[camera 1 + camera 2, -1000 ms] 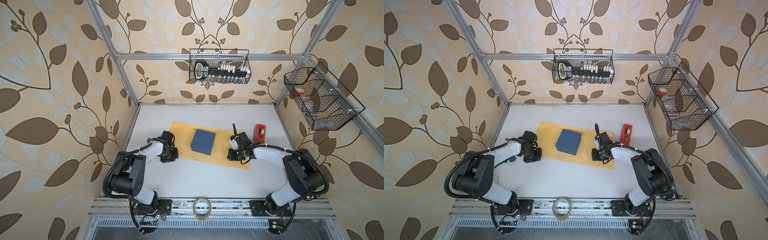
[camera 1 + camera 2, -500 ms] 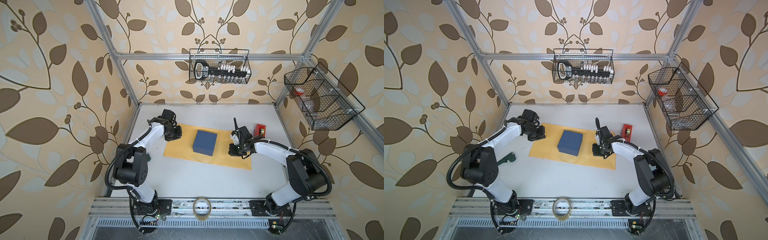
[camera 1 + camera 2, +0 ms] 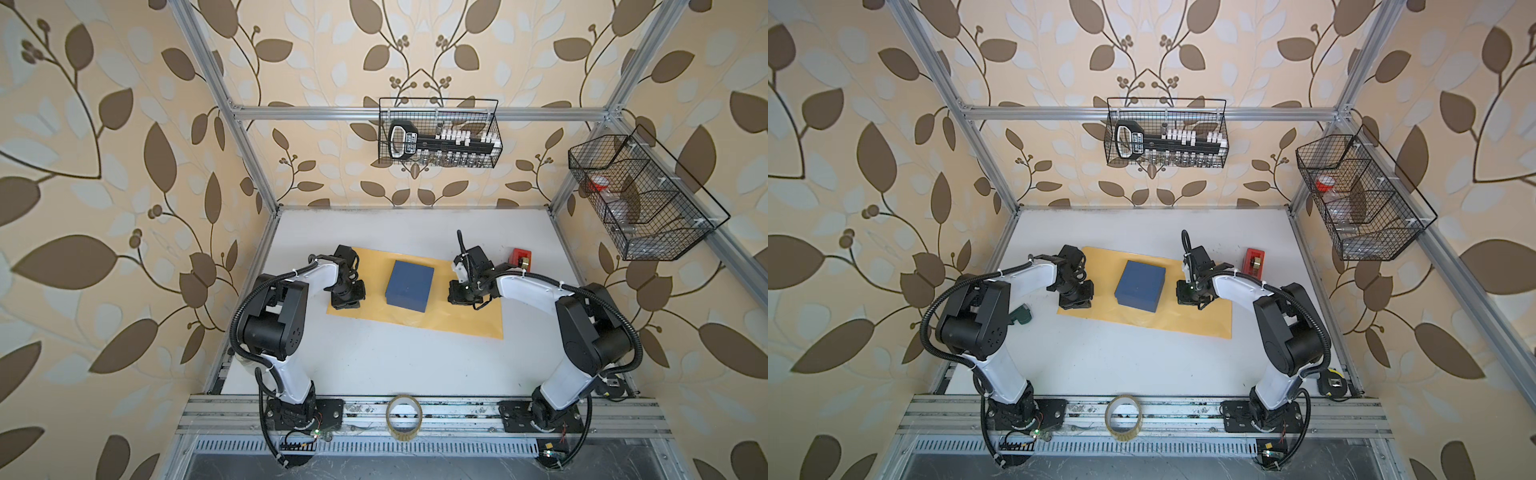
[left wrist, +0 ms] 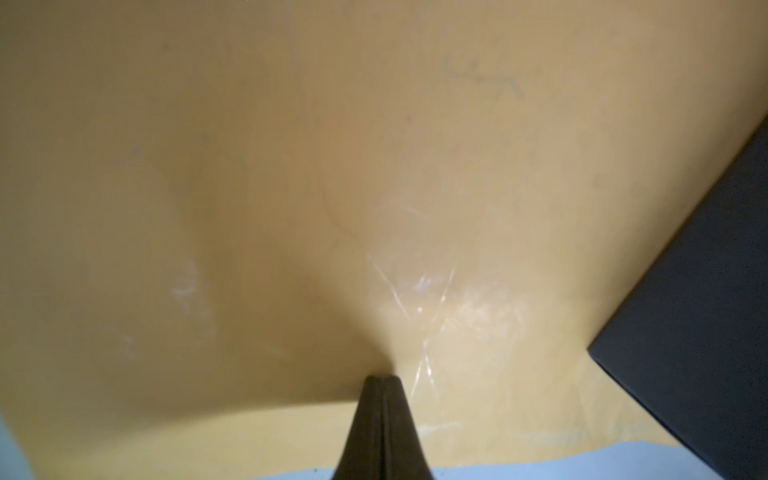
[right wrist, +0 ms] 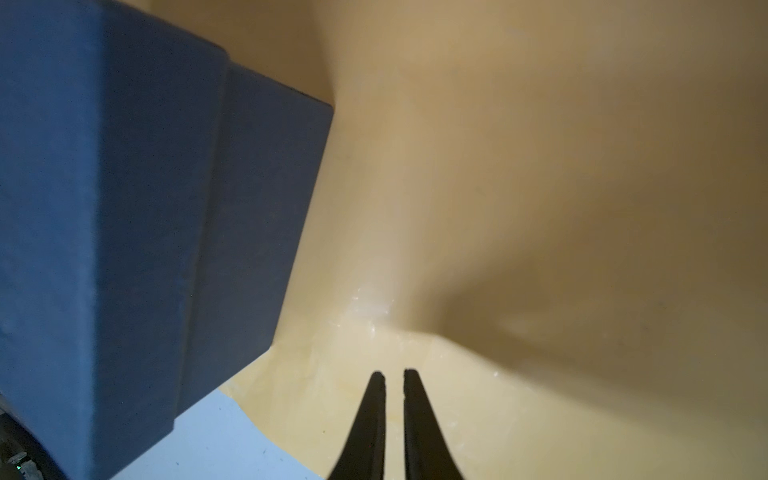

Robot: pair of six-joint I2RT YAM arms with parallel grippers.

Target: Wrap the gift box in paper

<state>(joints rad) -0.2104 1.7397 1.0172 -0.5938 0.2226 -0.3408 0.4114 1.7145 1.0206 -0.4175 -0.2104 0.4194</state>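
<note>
L gripper (image 4: 380, 380) shut, maybe pinching paper (image 3: 457, 320) beside gift box (image 3: 409, 286).

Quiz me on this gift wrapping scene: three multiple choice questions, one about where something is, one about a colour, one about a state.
1. Where does the gift box sit?
A) on the paper
B) in a wire basket
C) on the bare table

2. What colour is the tape dispenser?
A) green
B) red
C) white

3. How do the left gripper's jaws stand?
A) wide apart
B) clamped on the box
C) closed together

Answers:
1 A: paper shows all round the box in both top views.
2 B: its body is plainly red in both top views.
3 C: the fingertips meet in the left wrist view.
</note>
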